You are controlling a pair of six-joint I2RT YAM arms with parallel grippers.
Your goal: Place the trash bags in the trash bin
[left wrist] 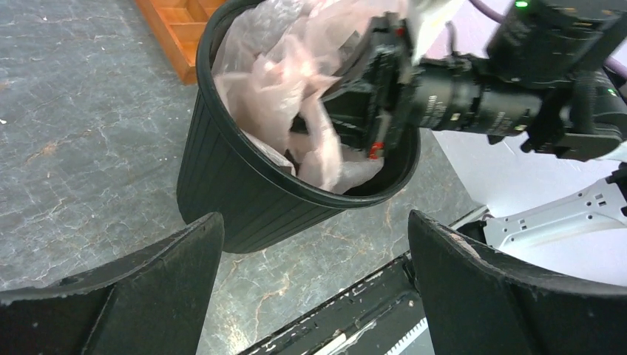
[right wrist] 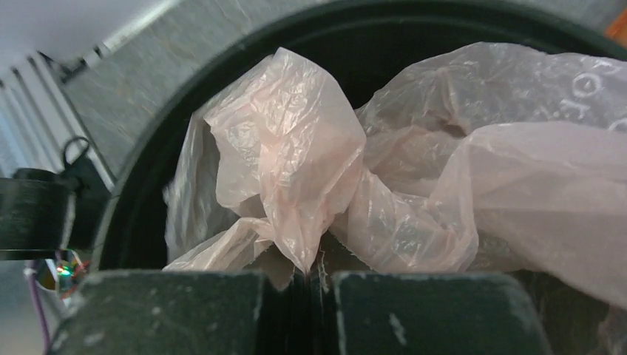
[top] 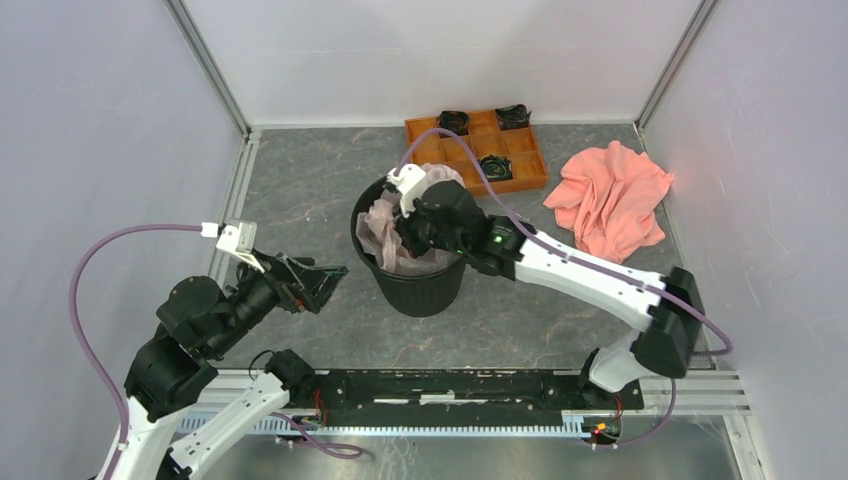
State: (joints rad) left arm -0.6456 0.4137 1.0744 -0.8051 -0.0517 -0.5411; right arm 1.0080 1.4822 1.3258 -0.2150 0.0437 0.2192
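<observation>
The round black trash bin (top: 420, 283) stands mid-table. The crinkly pale pink trash bag (top: 385, 232) lies bunched inside it, also seen in the left wrist view (left wrist: 281, 81) and the right wrist view (right wrist: 296, 170). My right gripper (top: 412, 232) reaches down into the bin's mouth, and its jaws are shut on a pinched fold of the bag (right wrist: 307, 262). My left gripper (top: 325, 283) is open and empty, just left of the bin, apart from its wall (left wrist: 229, 185).
An orange compartment tray (top: 425, 132) with small dark items sits behind the bin. A salmon-pink cloth (top: 610, 195) lies at the right. The black base rail (top: 450, 385) runs along the near edge.
</observation>
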